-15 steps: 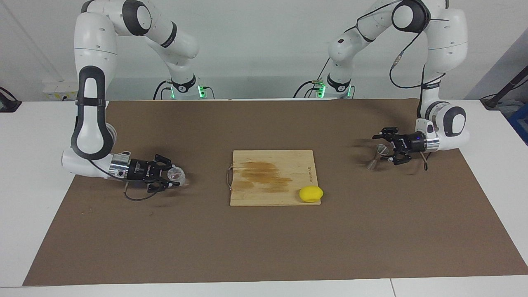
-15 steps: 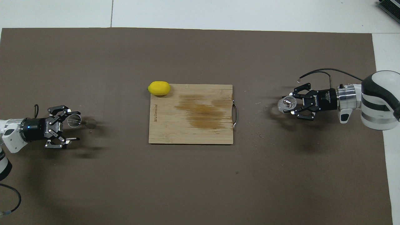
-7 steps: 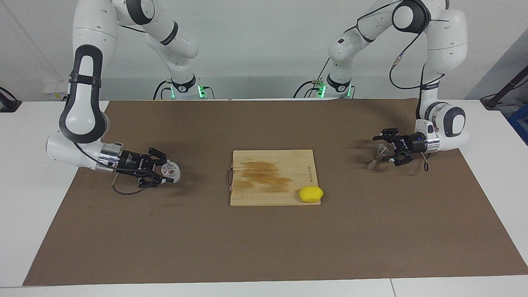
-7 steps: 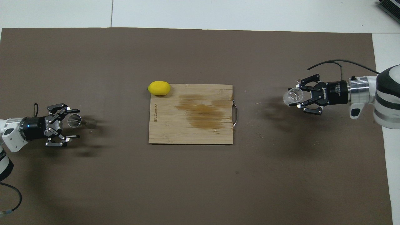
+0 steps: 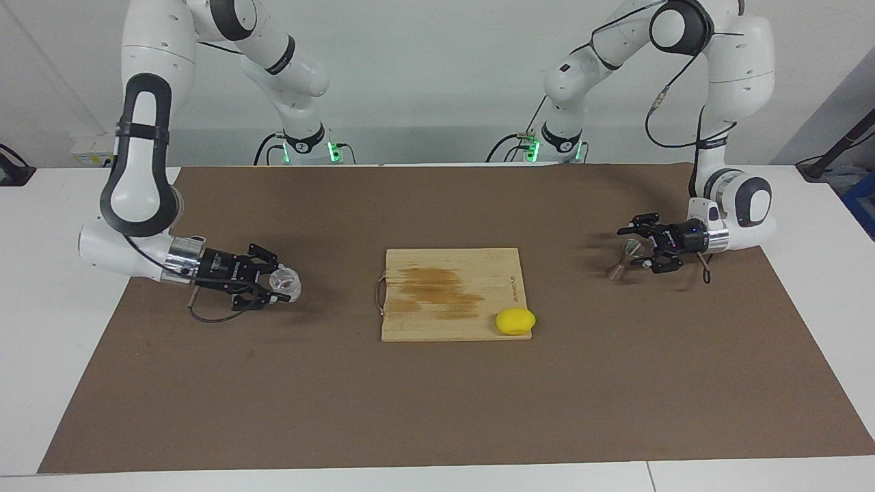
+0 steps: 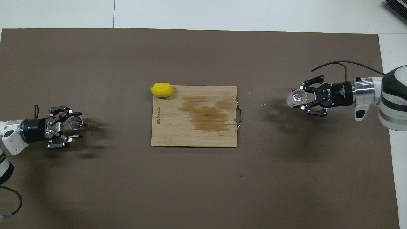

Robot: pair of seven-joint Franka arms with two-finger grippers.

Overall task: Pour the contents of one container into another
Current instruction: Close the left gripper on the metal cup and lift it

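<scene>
A clear glass tumbler (image 5: 286,283) (image 6: 294,98) hangs a little above the brown mat at the right arm's end of the table. My right gripper (image 5: 280,281) (image 6: 301,98) is shut on it from the side. The grey hourglass jigger (image 5: 621,261) (image 6: 76,123) stands upright on the mat at the left arm's end. My left gripper (image 5: 633,246) (image 6: 76,125) reaches in level and is open. One finger stands on each side of the jigger's upper cone, with a small gap showing on the side nearer the robots.
A wooden cutting board (image 5: 472,321) (image 6: 171,133) with a brown stain lies mid-table, its metal handle (image 6: 239,117) toward the right arm's end. A yellow lemon (image 5: 515,322) (image 6: 162,89) rests at the board's corner farthest from the robots, toward the left arm's end.
My right gripper has lifted the tumbler off the mat and drawn it toward the right arm's end. My left gripper's fingers have narrowed around the jigger.
</scene>
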